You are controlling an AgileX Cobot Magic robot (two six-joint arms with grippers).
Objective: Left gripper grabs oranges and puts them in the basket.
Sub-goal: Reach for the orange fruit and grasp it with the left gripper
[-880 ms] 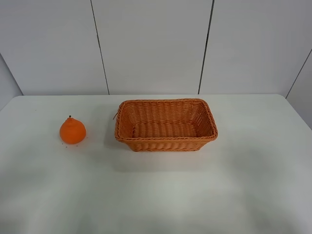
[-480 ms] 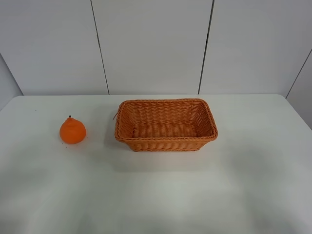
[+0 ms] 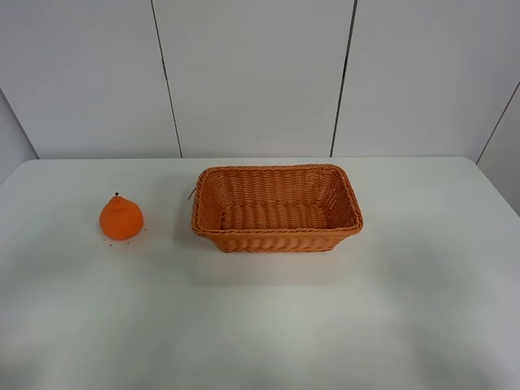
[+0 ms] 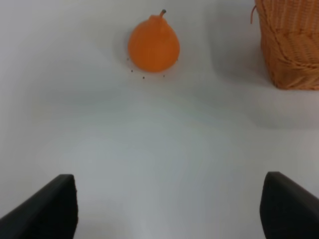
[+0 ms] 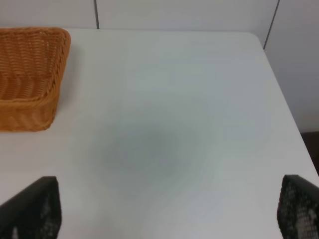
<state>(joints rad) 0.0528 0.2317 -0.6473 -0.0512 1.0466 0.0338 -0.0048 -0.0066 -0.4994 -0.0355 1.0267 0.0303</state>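
Note:
The orange [image 3: 121,218] stands upright on the white table [image 3: 268,317] to the left of the basket [image 3: 276,208]; a small gap separates them. The wicker basket holds nothing. In the left wrist view the orange [image 4: 153,44] lies ahead of my left gripper [image 4: 169,209], well beyond its fingertips [image 4: 47,206], with the basket's corner [image 4: 291,42] off to one side. The left gripper is open and empty. My right gripper [image 5: 164,211] is open and empty, its fingertips [image 5: 32,206] over bare table beside the basket's end [image 5: 30,74]. Neither gripper shows in the exterior view.
A few tiny dark specks [image 4: 144,76] lie on the table around the orange. White wall panels [image 3: 260,77] stand behind the table's far edge. The table's right edge [image 5: 286,107] shows in the right wrist view.

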